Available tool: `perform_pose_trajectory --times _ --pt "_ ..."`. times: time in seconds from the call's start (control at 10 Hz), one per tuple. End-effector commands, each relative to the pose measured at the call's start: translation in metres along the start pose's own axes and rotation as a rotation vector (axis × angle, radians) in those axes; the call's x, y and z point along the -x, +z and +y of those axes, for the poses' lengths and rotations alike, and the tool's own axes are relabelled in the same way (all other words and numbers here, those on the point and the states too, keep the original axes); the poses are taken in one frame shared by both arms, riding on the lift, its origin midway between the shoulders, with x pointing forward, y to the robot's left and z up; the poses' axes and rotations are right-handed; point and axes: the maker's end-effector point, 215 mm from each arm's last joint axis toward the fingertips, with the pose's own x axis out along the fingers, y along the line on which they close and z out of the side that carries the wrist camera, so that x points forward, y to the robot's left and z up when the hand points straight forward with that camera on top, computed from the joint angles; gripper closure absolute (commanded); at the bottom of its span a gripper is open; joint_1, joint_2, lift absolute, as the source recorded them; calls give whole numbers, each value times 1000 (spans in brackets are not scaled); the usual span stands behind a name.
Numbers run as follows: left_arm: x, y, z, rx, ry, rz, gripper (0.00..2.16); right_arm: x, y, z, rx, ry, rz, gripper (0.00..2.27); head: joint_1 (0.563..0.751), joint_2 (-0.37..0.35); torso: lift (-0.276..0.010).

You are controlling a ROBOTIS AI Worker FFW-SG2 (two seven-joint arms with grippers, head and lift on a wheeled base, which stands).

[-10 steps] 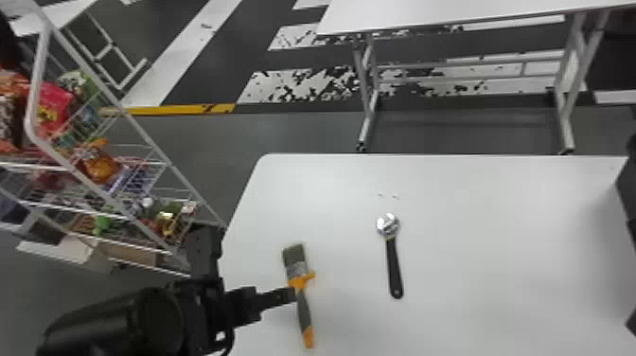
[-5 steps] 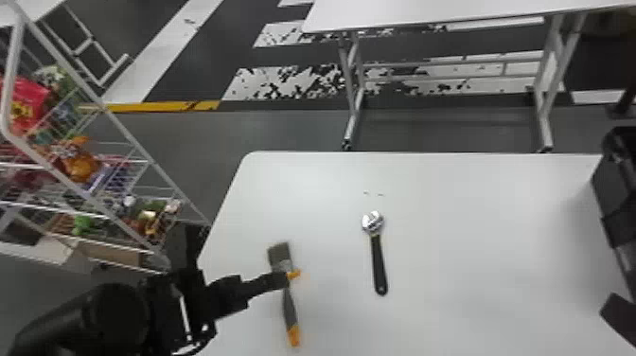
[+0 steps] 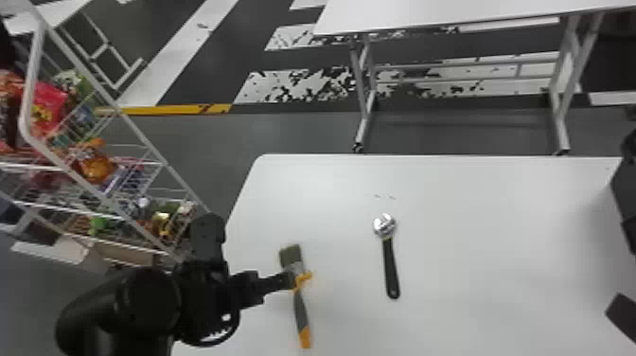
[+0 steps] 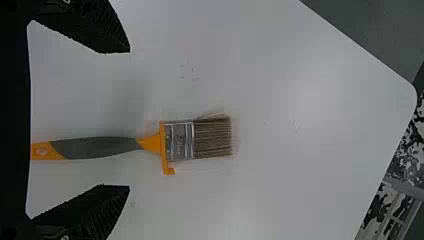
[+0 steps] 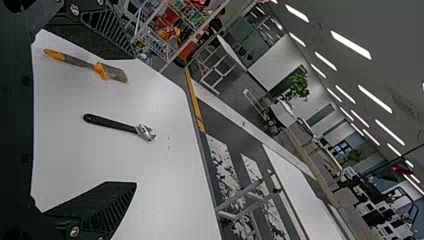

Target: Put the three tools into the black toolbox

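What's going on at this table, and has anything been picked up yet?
A robot is at work on packing tools. Its left end effector hangs above the paintbrush, open, with a finger to either side of the handle; it looks lined up for a grasp but has not closed on it. The adjustable wrench lies beside the brush on the white table. The right end effector is open and holds nothing.

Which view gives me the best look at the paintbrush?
The left wrist view: the paintbrush shows large there, bristles to handle, with the left claw open. In the head view, the claw partly covers it; the right wrist view shows it smaller, near the wrench.
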Motion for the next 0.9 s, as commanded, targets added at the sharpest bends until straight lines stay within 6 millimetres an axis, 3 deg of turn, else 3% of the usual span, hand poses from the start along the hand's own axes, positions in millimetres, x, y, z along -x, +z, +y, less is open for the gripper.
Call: perform_pose_trajectory --times 0.0,0.4,0.6,0.8 --pt "0 -2 -1 -3 4 7 19 -4 -1 1 0 7 2 103 695 350 -51" --pt "-19 -26 -23 -72 57 76 19 -4 0 0 -2 16 -1 103 695 342 -51" --pt "-24 -38 -33 -74 45 102 19 0 2 -3 -9 16 -7 103 695 304 -51" --pt "-30 -56 -26 -74 62 141 19 4 2 -4 -18 28 -13 103 695 275 -51"
